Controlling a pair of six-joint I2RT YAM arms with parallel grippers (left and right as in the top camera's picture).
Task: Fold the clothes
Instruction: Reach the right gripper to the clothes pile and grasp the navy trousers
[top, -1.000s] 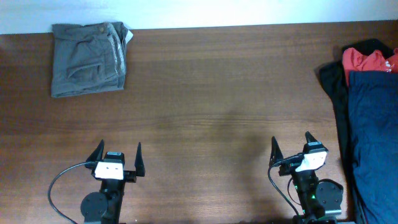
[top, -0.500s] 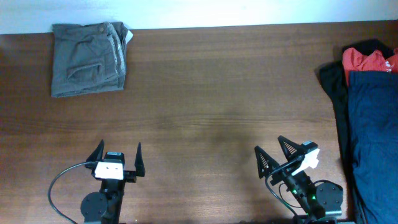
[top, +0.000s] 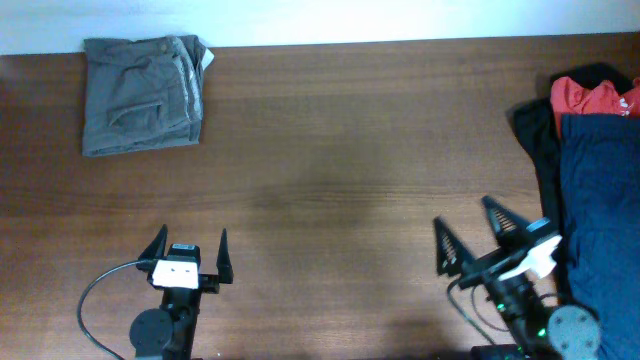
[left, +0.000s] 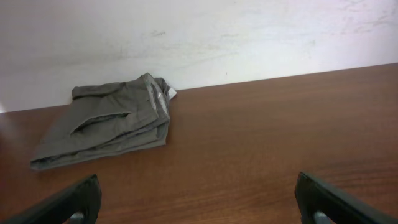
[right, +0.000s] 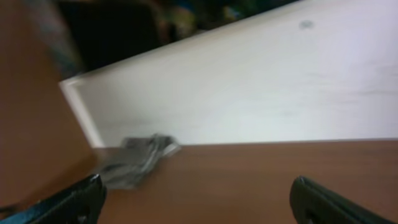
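Right gripper (top: 462, 211) wide open and empty, turned aslant near the front edge of the desk (top: 340, 150), just beside the dark navy garment (top: 600, 220) heaped at the right edge. Left gripper (top: 192, 235) likewise open, holding nothing, well apart from all cloth. Grey-olive trousers (top: 140, 95) folded at the far left corner. Black garment (top: 535, 130) and red T-shirt (top: 585, 97) touching the navy one's far end.

The overhead view is bright, even and sharp except for the blurred right gripper, with only a faint darker patch on the table (top: 330, 195) well right of the trousers (top: 140, 95). The left wrist view is crisp under soft light; the trousers (left: 106, 127) throw a thin shadow along their near edge. The right wrist view is smeared throughout: the trousers (right: 134, 163) are a grey blur, and the wall (right: 261, 87) behind them glares white.
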